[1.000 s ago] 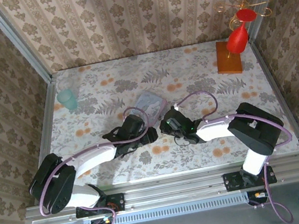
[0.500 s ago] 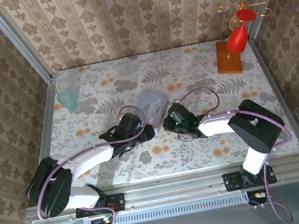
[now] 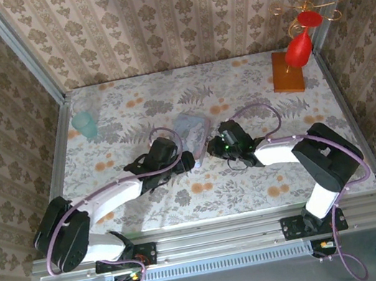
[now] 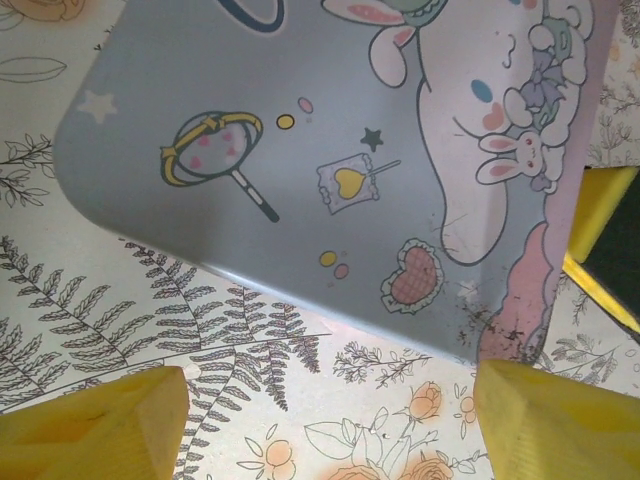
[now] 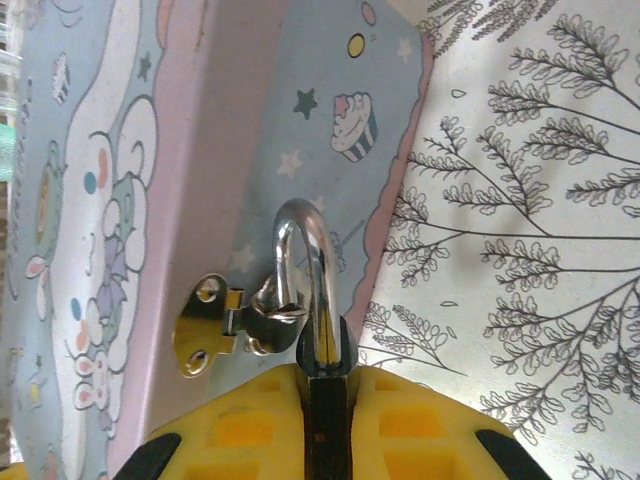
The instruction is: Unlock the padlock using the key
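In the right wrist view my right gripper (image 5: 325,378) is shut on the padlock (image 5: 325,420), its black body squeezed between the yellow fingers. The silver shackle (image 5: 303,262) loops through the metal hasp (image 5: 206,326) on the side of the pale blue tin (image 5: 150,150). My left gripper (image 4: 325,425) stands open over the tablecloth just short of the tin's (image 4: 330,150) near edge, nothing between its fingers. From above, the left gripper (image 3: 186,162) and right gripper (image 3: 213,147) flank the tin (image 3: 191,125). The key is out of view.
A teal cup (image 3: 85,123) stands at the far left of the flowered table (image 3: 238,95). A wooden block (image 3: 287,72) with a red glass (image 3: 298,48) on a wire stand sits at the far right. Walls close in the table on three sides.
Both grippers have moved away from the near edge toward the tin. The right one has also shifted right, still shut on the padlock.
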### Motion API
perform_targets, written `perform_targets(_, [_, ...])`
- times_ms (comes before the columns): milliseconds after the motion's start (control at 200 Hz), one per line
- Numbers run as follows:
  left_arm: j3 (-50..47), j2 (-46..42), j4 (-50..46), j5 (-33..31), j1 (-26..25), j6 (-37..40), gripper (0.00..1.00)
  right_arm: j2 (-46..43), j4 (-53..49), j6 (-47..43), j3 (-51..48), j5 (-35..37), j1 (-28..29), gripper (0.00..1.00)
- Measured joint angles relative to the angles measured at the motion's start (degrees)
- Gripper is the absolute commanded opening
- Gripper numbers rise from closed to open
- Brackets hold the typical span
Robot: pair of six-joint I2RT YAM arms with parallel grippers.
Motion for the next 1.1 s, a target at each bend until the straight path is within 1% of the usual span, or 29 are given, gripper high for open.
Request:
perform_targets(285, [0.2, 1.36, 0.24, 0.2, 0.0, 0.0, 0.76, 2.29, 1.18, 0.76, 0.0, -1.55, -0.31, 0.13])
perform_targets(565, [0.2, 1.36, 0.33, 0.39, 0.63, 0.0, 0.76, -0.57, -2.67, -0.96, 0.0, 0.26, -0.85, 0.13])
perform_targets(815, [0.28, 1.55, 0.59, 0.66, 0.72, 0.13, 0.76, -0.96, -3.21, -1.22, -0.85, 0.48, -0.94, 0.14])
perform_targets(995, [0.28, 1.42, 0.66, 0.68, 0.74, 0.37, 0.76, -4.31, -6.16, -3.39, -2.58, 0.9, -0.96, 0.13])
perform_targets(1100, [-0.44, -0.52, 1.01, 0.68, 0.81, 1.09, 0.77, -7.74, -9.2, -5.6, -3.21, 1.46, -0.96, 0.13])
